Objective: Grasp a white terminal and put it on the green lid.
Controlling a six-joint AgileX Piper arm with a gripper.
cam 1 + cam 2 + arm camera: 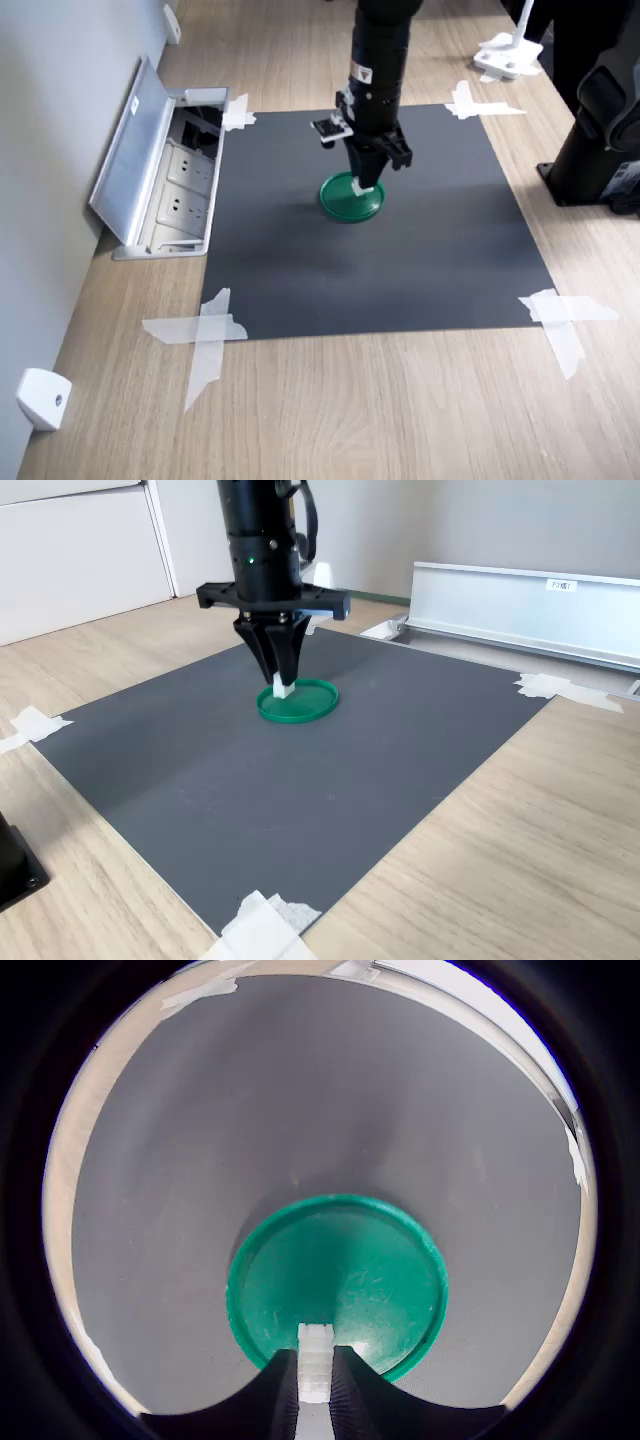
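The green lid [351, 201] [305, 706] [340, 1280] lies flat near the middle of the dark grey mat. My gripper [365, 185] [283, 687] [315, 1375] points straight down over the lid, shut on the white terminal [366, 187] [283, 689] [315, 1360]. The small white piece sticks out between the fingertips, just above or touching the lid's inner face near its rim; I cannot tell which.
The mat [300, 270] is taped at its corners to a wooden table. An open floor socket box [170, 180] with a raised metal flap lies at the first exterior view's left. A black stand [590, 150] and a white bracket [505, 55] are at the first exterior view's right.
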